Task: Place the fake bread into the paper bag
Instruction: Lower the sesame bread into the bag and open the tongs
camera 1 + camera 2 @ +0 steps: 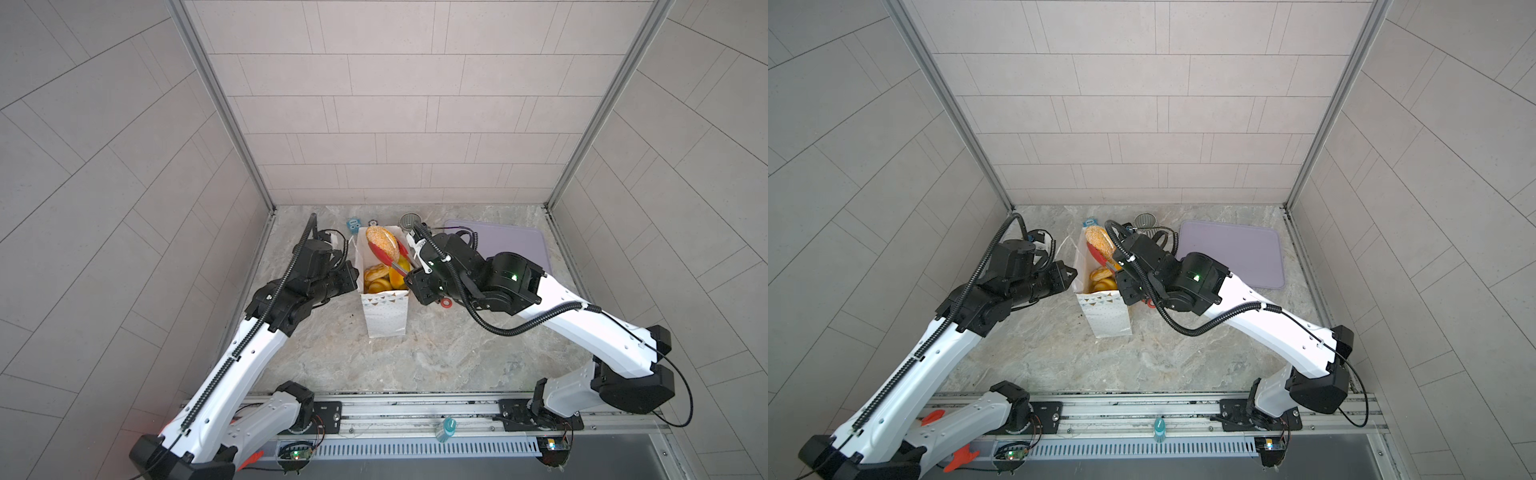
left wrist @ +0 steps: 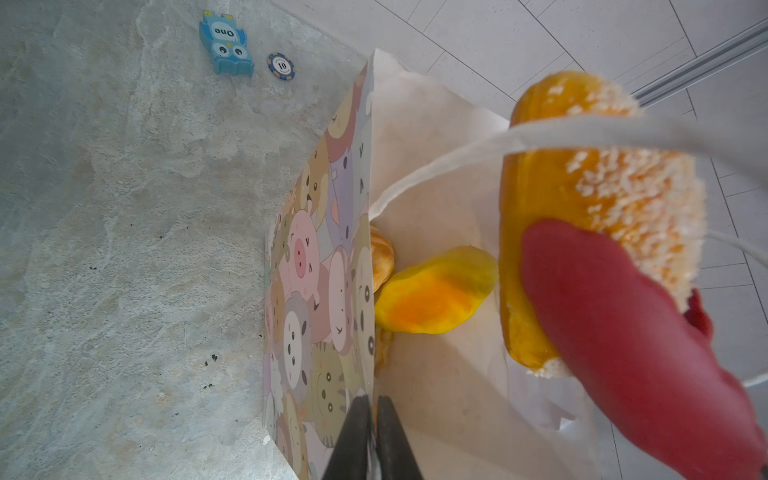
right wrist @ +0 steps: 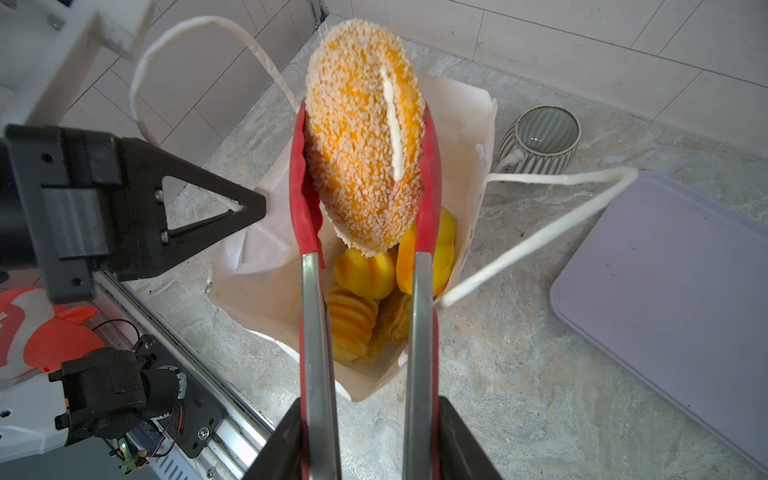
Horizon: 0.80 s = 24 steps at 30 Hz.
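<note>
My right jaws are clenched on the metal arms of the tongs (image 3: 316,332), pressing them from both outer sides. The tongs' red tips pinch the sesame bun (image 3: 361,141) between them. So the bun is not in the jaws directly: it sits out at the far end of the tongs, well apart from them. It stands on edge, with a white stripe down its speckled face. In both top views it hangs over the far end of the open paper bag (image 1: 384,318). From the left wrist view most of it shows above the bag's rim. I cannot tell whether its lower end is below that rim.

The bag stands upright on the surface (image 1: 436,353) between the two arms. My left jaws are closed tight on the rim of its broad, animal-printed side, with the paper wall running straight in between them. Inside the bag lie other breads (image 3: 365,272): ridged golden pieces low down and a smooth yellow one beside them, all beneath the bun.

One cord handle (image 3: 540,232) trails from the bag toward the lilac tray (image 3: 665,291), which lies flat near the bag on the right arm's side. A ribbed cup (image 3: 540,141) stands near the bag's far corner.
</note>
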Each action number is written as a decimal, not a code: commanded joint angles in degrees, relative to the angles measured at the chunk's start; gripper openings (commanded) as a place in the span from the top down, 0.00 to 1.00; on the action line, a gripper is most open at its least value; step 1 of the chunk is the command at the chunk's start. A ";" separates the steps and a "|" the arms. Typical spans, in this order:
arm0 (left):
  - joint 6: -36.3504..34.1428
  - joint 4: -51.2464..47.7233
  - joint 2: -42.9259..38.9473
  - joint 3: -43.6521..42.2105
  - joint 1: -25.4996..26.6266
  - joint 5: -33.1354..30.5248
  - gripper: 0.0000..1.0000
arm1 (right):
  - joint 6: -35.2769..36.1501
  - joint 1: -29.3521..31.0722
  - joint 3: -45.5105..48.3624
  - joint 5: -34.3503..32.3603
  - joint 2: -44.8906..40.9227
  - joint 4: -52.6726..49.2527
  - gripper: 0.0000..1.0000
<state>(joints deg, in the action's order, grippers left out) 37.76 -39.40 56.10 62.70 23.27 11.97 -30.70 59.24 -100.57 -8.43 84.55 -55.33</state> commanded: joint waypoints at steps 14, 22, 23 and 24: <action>0.07 -0.68 -1.28 -0.31 -0.33 -0.41 0.88 | -0.88 0.60 -1.00 -0.59 -0.44 3.12 0.43; -0.14 -0.86 -1.21 -0.13 -0.35 -0.47 0.88 | -0.29 0.67 -2.14 -0.74 -1.70 3.91 0.48; -0.21 -0.94 -1.23 -0.07 -0.33 -0.49 0.88 | 0.01 0.62 -2.61 -1.00 -2.12 3.87 0.48; -0.15 -1.01 -1.24 0.05 -0.35 -0.58 0.88 | 0.35 0.67 -3.09 -1.43 -2.51 3.83 0.49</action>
<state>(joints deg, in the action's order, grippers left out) 37.71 -39.53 55.59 62.70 23.27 11.92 -30.65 59.57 -100.88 -8.21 84.51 -53.54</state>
